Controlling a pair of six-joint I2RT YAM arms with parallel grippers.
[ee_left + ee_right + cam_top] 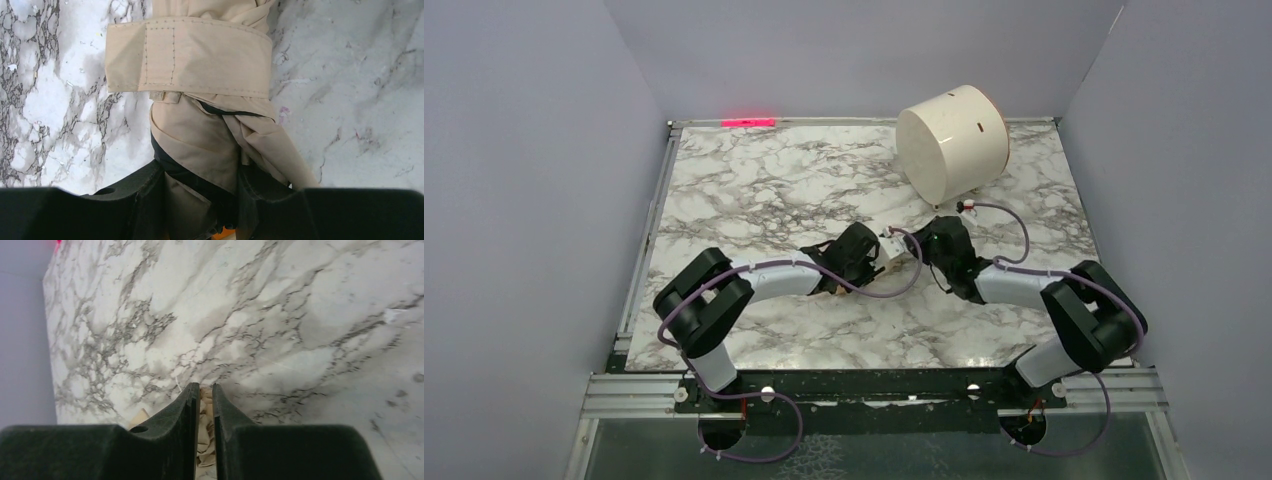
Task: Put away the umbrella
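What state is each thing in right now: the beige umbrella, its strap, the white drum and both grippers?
beige fabric folding umbrella: folded into a bundle, gripped at one end.
tan strap: wrapped around the folded bundle.
white cylindrical drum: lying on its side, apart from both arms.
left gripper: shut on the umbrella.
right gripper: jaws nearly together, with nothing held in the narrow gap.

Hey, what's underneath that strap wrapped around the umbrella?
Folded beige fabric of the umbrella runs under the strap, with a thin black edge showing just below it. Whatever lies inside the folds is covered.
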